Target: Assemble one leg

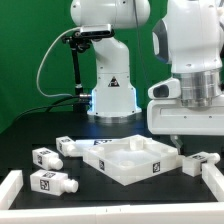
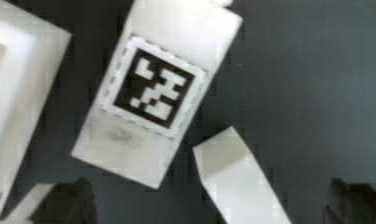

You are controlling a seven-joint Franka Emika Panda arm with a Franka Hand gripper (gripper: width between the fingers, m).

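We judged the step in hand to be the reach for a leg, with no grasp made yet. In the exterior view the arm [image 1: 190, 70] hung over that view's right side of the black surface [image 1: 110, 195], just above the leg [image 1: 200, 162] that lay close beside the right edge of the large white panel [image 1: 128, 160]. Three more legs [image 1: 45, 155] lay well apart from it, on the exterior view's left.

The wrist view looked down on the same leg [image 2: 158, 90], lying flat with its square tag facing the camera. The panel's rim [image 2: 16, 90] ran along one side, and a second white piece [image 2: 238, 185], which we could not identify, lay close by. The jaws stood wide apart, showing as two dark tips at the two bottom corners of the wrist view, and they held nothing. Neither tip touched the leg.

As we read it, the leg sat off centre between the tips and lay skewed to them. The next move therefore called for shifting over the leg's body, turning the wrist to square up with it, then lowering and closing. We saw the unidentified white piece and the panel rim as the risks, since a finger coming down could strike either.
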